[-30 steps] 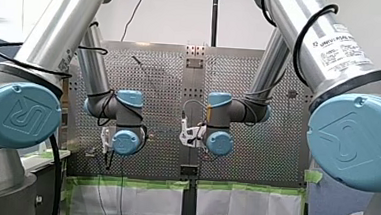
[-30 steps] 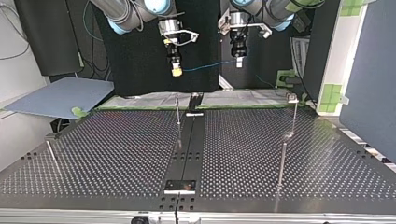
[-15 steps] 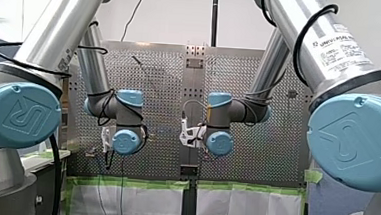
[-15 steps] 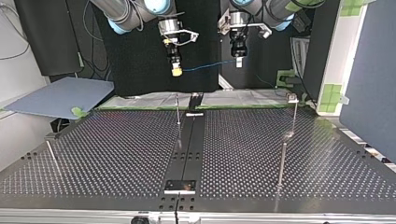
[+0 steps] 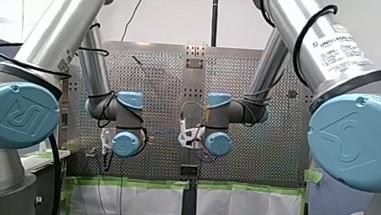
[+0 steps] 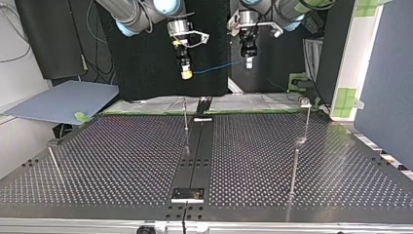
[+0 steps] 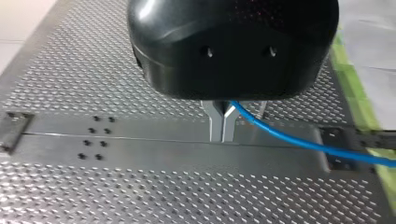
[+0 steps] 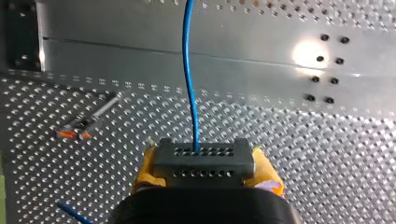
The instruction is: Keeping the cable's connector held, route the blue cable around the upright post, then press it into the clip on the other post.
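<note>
While both arms hang high above the perforated table (image 6: pixel 122 161), the first risk sits at the grips. My right gripper (image 6: pixel 185 73) clamps the connector (image 8: pixel 204 163) between yellow pads (image 8: pixel 148 170); a hard sideways pull could twist it loose. My left gripper (image 7: pixel 222 126) has its metal fingers (image 7: pixel 215 123) pinched on the blue cable (image 7: pixel 289 140), which spans the air between the two grippers. I judge that too firm a pinch stops the cable sliding and overloads the connector. Farther off, the upright post (image 6: pixel 185 114) and the clip (image 6: pixel 305 102) on the other post (image 6: pixel 307 122) stand well apart; a misjudged descent could snag or miss them.
</note>
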